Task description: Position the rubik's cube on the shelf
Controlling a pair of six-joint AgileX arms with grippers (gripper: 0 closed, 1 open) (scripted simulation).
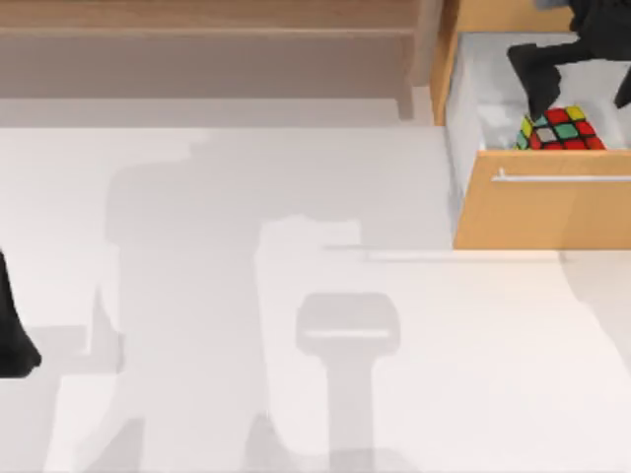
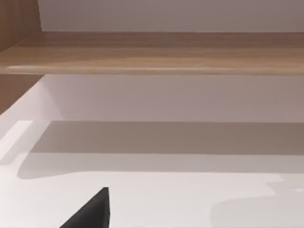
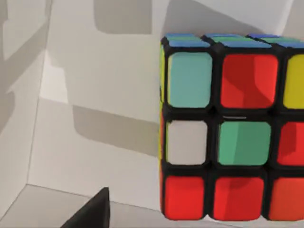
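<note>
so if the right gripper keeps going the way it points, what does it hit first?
Most likely the rubik's cube in the open drawer: the right gripper sits just above it, and the cube looms close in its wrist view. Exact gap unclear.

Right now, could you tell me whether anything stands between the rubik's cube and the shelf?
Yes. The rubik's cube sits inside the open drawer, whose walls enclose it, and the shelf's upright post stands between drawer and board. The right gripper is above the cube.
</note>
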